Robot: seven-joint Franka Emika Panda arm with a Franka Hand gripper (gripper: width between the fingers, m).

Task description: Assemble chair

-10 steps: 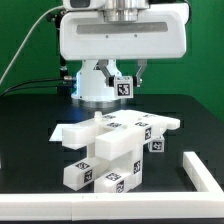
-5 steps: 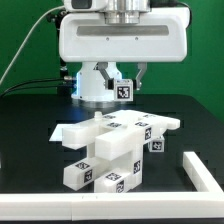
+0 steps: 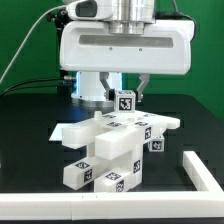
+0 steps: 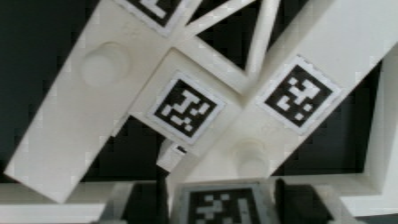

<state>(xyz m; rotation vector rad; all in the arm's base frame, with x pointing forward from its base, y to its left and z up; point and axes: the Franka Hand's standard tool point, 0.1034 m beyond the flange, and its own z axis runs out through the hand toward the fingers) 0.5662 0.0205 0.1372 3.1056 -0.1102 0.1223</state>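
Pinching 1 small tagged cube (image 3: 125, 100) in the gripper (image 3: 126, 97), jaws partway closed on it, hanging just above the stacked chair pieces (image 3: 110, 150) on the black table (image 3: 30, 140).

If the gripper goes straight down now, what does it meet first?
Probably the chair assembly right beneath: the tagged block held in the gripper would touch it first, though depth is unclear.

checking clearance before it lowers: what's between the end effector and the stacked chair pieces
Only a small tagged cube, held in the end effector right above the stacked chair pieces; the exterior view shows it.
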